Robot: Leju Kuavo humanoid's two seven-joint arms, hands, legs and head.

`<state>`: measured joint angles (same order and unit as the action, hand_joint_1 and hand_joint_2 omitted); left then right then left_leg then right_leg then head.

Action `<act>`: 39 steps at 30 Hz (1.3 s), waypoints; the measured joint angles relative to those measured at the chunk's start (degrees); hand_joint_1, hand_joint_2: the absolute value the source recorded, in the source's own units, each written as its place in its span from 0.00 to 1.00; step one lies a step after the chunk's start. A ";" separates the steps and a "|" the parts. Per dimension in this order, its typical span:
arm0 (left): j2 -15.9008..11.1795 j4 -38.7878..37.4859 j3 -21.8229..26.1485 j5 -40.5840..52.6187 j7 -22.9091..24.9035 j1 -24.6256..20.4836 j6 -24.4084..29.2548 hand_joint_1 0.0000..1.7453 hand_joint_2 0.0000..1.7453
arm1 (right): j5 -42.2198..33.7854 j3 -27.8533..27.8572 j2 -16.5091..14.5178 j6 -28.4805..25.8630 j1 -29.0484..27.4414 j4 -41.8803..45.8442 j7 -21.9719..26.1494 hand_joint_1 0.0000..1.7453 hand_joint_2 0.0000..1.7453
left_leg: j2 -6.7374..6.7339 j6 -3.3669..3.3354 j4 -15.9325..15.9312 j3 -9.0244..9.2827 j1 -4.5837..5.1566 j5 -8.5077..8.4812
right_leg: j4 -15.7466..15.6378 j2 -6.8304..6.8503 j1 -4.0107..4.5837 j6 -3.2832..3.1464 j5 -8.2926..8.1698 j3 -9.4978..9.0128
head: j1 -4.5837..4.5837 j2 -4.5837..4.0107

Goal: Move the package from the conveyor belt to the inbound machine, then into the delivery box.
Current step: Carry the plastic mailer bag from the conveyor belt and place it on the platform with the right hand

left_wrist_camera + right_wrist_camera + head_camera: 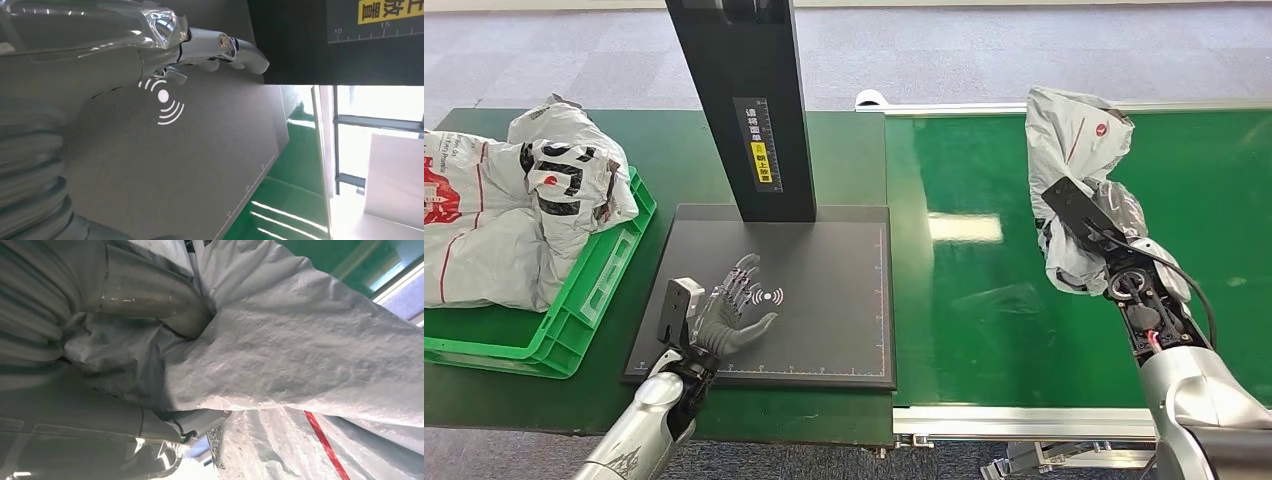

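A crumpled white plastic package [1075, 150] with a red stripe is held above the green conveyor belt [984, 300] at the right. My right hand [1096, 238] grips its near end; in the right wrist view the thumb [150, 295] presses into the package [300, 350], and the bag hides the fingers. My left hand [729, 312] is open, fingers spread, over the dark pad of the inbound machine [824, 300], next to its white signal mark [767, 296]. The left wrist view shows the fingers [225, 47] over that mark [164, 100].
The machine's black post [744, 100] rises at the pad's far edge. A green delivery box [574, 320] at the left holds several white packages [514, 210]. The belt's metal rail [1024, 422] runs along the near edge.
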<state>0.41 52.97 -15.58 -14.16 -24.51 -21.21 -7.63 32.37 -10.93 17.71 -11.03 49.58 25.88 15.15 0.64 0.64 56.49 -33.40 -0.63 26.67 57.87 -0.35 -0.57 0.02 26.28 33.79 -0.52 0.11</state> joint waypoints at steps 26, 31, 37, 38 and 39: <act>1.84 -4.28 -0.61 0.72 -4.25 -4.84 0.22 0.00 1.00 | 22.70 -20.63 -6.00 -21.79 -12.62 25.65 13.61 1.00 1.00 | -0.05 -0.01 -0.02 0.02 -0.01 -0.03 | 0.01 -0.05 0.03 -0.01 0.00 0.01 | -0.01 0.01; 2.16 -4.89 -1.01 2.48 -5.90 -5.46 2.66 0.00 1.00 | 22.49 -27.54 -8.52 -18.14 -10.07 23.29 14.49 1.00 1.00 | -0.04 -0.01 -0.02 0.01 -0.01 -0.03 | 0.01 -0.05 0.03 -0.01 0.00 0.03 | 0.01 0.02; 2.78 -4.99 -1.59 5.17 -8.41 -7.03 8.09 0.00 1.00 | 22.56 -34.54 -11.27 -12.71 -7.00 18.81 14.80 1.00 1.00 | -0.04 -0.02 -0.02 0.02 -0.01 -0.04 | 0.01 -0.04 0.03 -0.01 0.00 0.01 | 0.00 0.00; 2.90 -5.00 -1.66 5.21 -8.45 -7.19 8.21 0.00 1.00 | 22.63 -35.42 -11.80 -12.46 -6.55 18.09 14.80 1.00 1.00 | -0.04 -0.02 -0.01 0.02 -0.01 -0.04 | 0.01 -0.04 0.03 -0.01 0.00 0.02 | 0.00 0.01; 2.99 -5.01 -1.71 5.22 -8.49 -7.29 8.30 0.00 1.00 | 22.64 -36.15 -12.24 -12.37 -6.15 17.47 14.80 1.00 1.00 | -0.04 -0.02 -0.01 0.02 -0.01 -0.04 | 0.01 -0.04 0.03 -0.01 0.00 0.02 | 0.01 0.01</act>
<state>3.40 47.97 -17.29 -8.94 -33.00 -28.49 0.67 55.01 -47.08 5.47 -23.40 43.43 43.34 29.94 0.60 0.62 56.47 -33.38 -0.64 26.63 57.87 -0.39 -0.55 0.01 26.28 33.80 -0.52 0.13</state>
